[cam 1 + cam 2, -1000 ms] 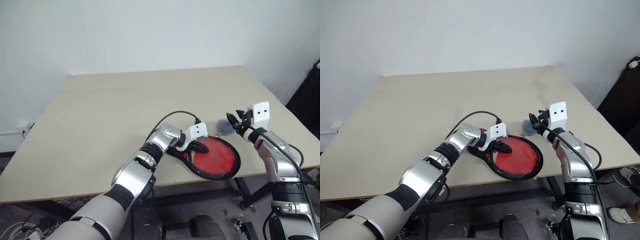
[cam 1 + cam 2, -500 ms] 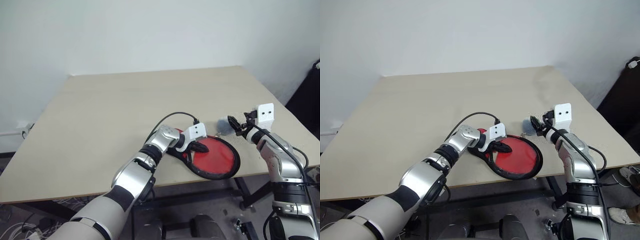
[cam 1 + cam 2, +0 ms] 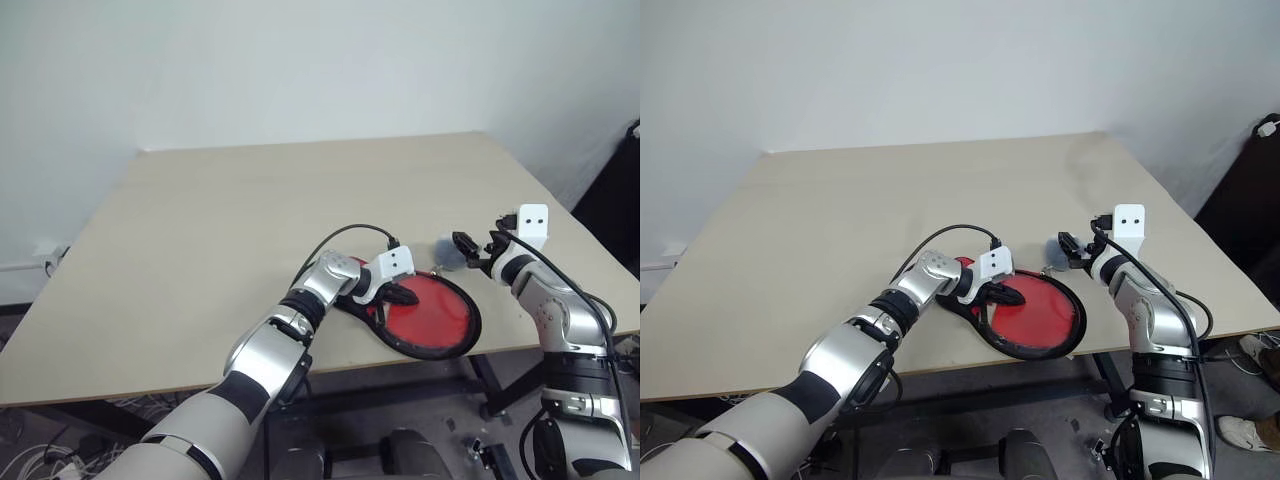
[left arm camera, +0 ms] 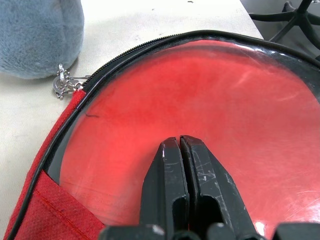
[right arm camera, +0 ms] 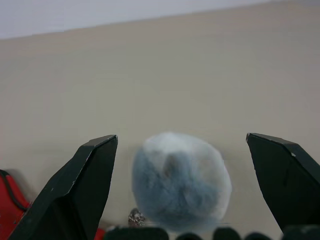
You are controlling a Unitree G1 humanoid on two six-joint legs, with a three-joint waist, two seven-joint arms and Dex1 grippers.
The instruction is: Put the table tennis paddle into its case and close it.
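The table tennis paddle (image 3: 435,318) lies with its red face up under the clear window of its case (image 3: 442,352), whose black zipped rim rings it near the table's front edge. The case's red fabric (image 4: 45,210) shows at one side. My left gripper (image 3: 410,297) is shut, its fingertips (image 4: 179,145) resting on the window over the paddle's red face (image 4: 210,95). My right gripper (image 3: 466,248) stands open just right of a small grey-blue fluffy ball (image 5: 180,182), which sits between its spread fingers without touching them. A metal zip pull (image 4: 62,84) lies by the ball (image 4: 35,35).
The case overhangs close to the front edge of the tan table (image 3: 250,220). A black cable (image 3: 345,232) loops over my left wrist. A dark object (image 3: 615,200) stands beyond the table's right side. Open tabletop stretches to the left and back.
My right gripper has opened wide, rolled, and sunk slightly toward the table by the fluffy ball. The left gripper, paddle and case have stayed put.
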